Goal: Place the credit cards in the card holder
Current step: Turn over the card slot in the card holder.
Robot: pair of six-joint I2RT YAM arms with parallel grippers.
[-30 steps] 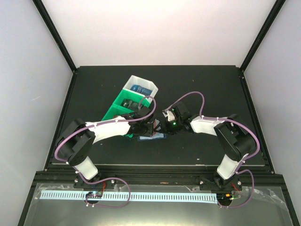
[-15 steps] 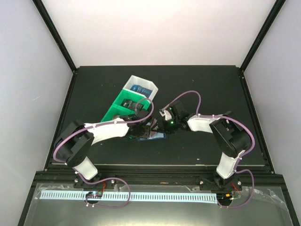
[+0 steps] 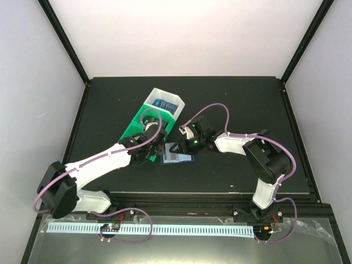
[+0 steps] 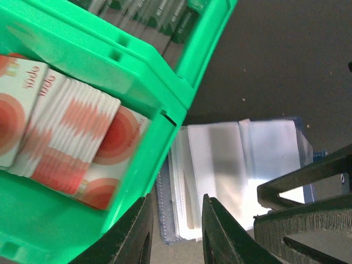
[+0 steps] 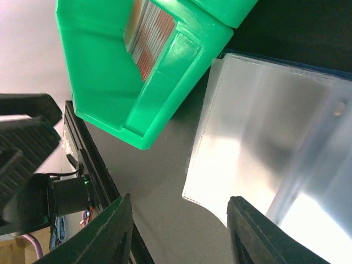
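Left gripper (image 4: 176, 204): jaws a narrow gap apart, nothing between them. It hangs over the near end of the green bin (image 4: 144, 65), right at the bin wall.

Credit cards (image 4: 71, 143): red-and-white stack lying loosely fanned in that near compartment. In the left wrist view they sit up and to the left of the fingers, across the wall, with their long edges slanted to the jaw line as far as I can tell (some motion blur). More cards show in the far compartments from the top view, too small to read.

Card holder (image 4: 236, 165): open flat on the black table (image 4: 286, 55), clear sleeves up, just beside the bin's near corner on the right-arm side.

Right gripper (image 5: 179, 201): jaws wide, over the holder's sleeve edge. I cannot tell whether a finger presses on it.

My read: the left arm is nearer the cards, so the pick is its job. It needs to shift into the compartment and turn the wrist to square up with the stack.
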